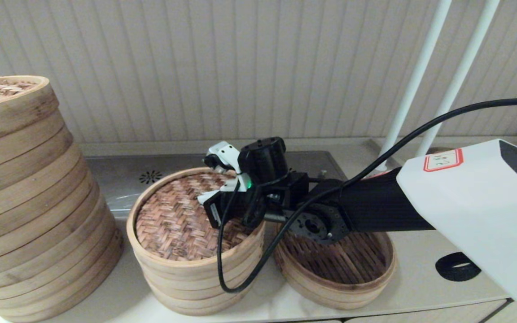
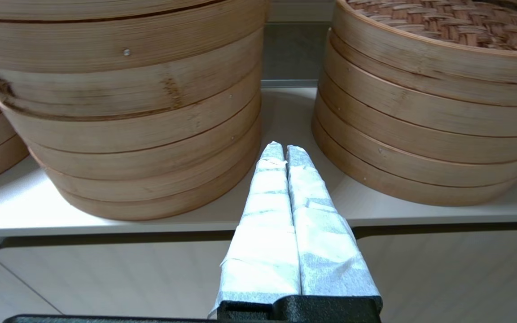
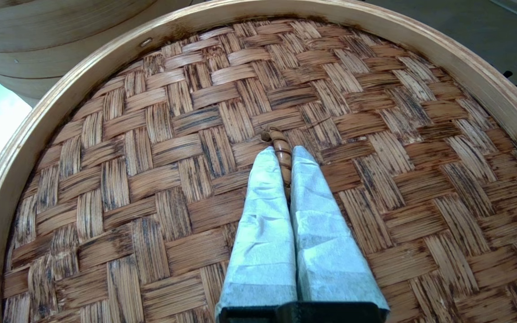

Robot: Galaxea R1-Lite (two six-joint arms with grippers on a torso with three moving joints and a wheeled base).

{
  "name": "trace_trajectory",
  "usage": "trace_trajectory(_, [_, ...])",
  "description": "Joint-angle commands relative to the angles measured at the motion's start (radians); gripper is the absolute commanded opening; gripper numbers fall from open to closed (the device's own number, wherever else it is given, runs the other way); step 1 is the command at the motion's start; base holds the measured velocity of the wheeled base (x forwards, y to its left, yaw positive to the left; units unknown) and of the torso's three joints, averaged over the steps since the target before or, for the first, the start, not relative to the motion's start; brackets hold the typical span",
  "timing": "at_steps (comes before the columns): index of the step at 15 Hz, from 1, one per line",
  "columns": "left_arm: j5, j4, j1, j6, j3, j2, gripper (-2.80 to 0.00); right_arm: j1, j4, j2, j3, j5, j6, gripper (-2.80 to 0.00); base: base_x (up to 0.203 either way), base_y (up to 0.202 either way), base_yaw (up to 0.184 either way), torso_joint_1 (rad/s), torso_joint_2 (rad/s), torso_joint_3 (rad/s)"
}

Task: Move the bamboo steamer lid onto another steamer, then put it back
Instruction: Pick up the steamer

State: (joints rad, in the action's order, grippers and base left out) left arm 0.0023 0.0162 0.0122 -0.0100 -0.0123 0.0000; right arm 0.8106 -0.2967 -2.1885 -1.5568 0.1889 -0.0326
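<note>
The bamboo steamer lid (image 1: 173, 220), with its reddish-brown herringbone top (image 3: 173, 134), sits level on the several-tier steamer (image 1: 191, 282) in the middle of the counter. My right gripper (image 3: 284, 151) is down on the lid's centre, shut on the small wrapped handle loop (image 3: 280, 140). Its wrist (image 1: 263, 179) hangs over the lid's right part. The other steamer (image 1: 335, 269), a shallow basket with a dark slatted floor, stands just right of it, partly under my right arm. My left gripper (image 2: 284, 148) is shut and holds nothing, low in front of the counter edge.
A tall many-tier steamer (image 1: 25, 202) with its own pale lid stands at the left, close to the middle one. A black ring (image 1: 457, 266) lies at the right. Two white poles (image 1: 413, 80) and a panelled wall stand behind, beyond a steel surface (image 1: 151, 176).
</note>
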Motion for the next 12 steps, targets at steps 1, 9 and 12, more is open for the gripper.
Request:
trace_trajectory(1, [0.001,0.0,0.0,0.001,0.0,0.002,-2.8,0.001,0.002,0.003,-0.002,0.001,0.0,-2.8,0.0,0.0,0.0,0.0,0.0,0.0])
trace_trajectory(9, [0.001,0.0,0.0,0.001,0.0,0.002,-2.8,0.001,0.002,0.04,-0.014,-0.015,0.003,-2.8,0.0,0.0,0.0,0.0,0.0,0.0])
trace_trajectory(12, [0.001,0.001,0.0,-0.001,0.0,0.002,-2.8,0.001,0.002,0.041,-0.016,-0.02,0.002,-2.8,0.0,0.0,0.0,0.0,0.0,0.0])
